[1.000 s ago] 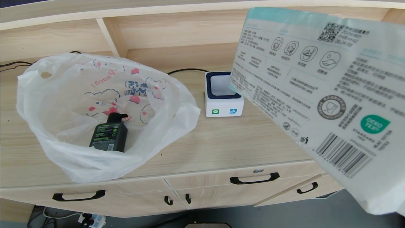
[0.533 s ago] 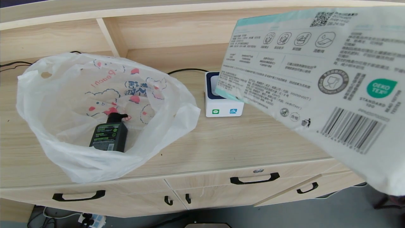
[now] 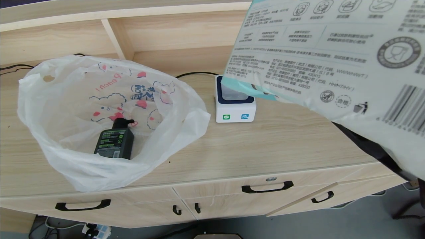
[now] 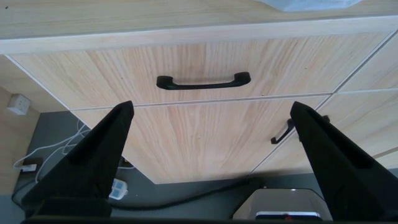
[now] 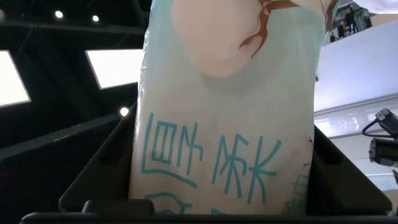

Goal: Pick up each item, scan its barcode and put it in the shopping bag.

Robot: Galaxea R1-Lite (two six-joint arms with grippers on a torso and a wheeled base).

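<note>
A: Right claw (image 5: 224, 134)?
B: Clamped on the white pack (image 5: 230, 124), one finger on each side, the pack standing up between them.
A: Pack over the tabletop (image 3: 265, 142)?
B: Aloft, barcode side towards the head camera. Its teal-edged corner crosses in front of the scanner (image 3: 235, 108) (the gap between them I cannot tell).
A: Shopping bag (image 3: 66, 159)?
B: Open on the tabletop, left of the scanner, with a black pump bottle (image 3: 114, 141) lying inside.
A: Left claw (image 4: 208, 112)?
B: Spread wide, holding nothing, low before a drawer front (image 4: 205, 143) with a black handle (image 4: 203, 81).
</note>
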